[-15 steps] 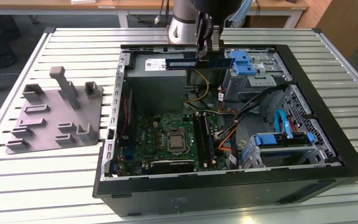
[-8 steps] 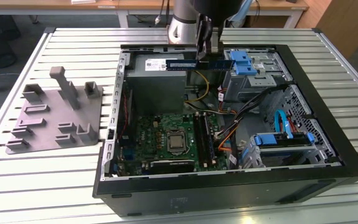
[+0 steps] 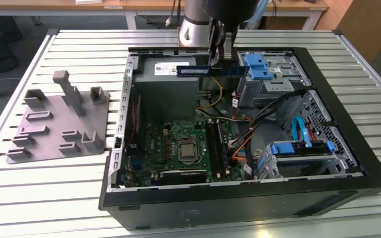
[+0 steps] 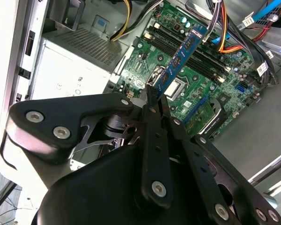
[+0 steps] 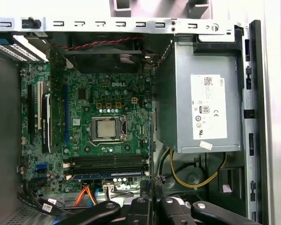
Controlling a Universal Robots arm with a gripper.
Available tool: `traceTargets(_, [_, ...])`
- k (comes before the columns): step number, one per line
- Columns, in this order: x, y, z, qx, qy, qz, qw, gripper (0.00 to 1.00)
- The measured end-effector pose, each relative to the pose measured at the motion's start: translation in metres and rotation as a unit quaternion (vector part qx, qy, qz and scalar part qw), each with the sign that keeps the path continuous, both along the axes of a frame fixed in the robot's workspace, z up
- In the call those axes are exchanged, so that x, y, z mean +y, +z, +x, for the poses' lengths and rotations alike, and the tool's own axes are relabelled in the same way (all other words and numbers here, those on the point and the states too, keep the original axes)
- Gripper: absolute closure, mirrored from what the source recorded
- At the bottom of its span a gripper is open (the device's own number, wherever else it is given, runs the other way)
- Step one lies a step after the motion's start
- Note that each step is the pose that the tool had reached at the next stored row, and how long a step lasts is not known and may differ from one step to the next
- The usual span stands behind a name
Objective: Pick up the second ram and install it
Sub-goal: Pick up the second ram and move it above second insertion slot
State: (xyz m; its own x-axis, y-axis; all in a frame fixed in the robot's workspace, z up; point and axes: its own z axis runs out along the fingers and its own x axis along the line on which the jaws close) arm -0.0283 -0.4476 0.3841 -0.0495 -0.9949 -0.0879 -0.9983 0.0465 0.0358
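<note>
hand (image 3: 218,63): black metal fingers pinching second ram (image 3: 194,71) mid-length | ram: thin flat blue-green stick, dark chips, level above open black case (image 3: 243,208), over its power supply end | bench (image 3: 45,198): ribbed metal slats

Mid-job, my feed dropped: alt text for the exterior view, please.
The gripper holds the second ram level above the open computer case, over its power supply end. The motherboard lies nearer the camera inside the case, and a grey fixture plate sits on the slatted table at the exterior view's left.
</note>
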Motion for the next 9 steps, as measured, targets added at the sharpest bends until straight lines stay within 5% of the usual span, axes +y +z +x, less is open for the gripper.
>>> traceTargets(9, [0.0000,-0.0044,0.0000,0.0000,0.000,0.0000,1.0000,0.86])
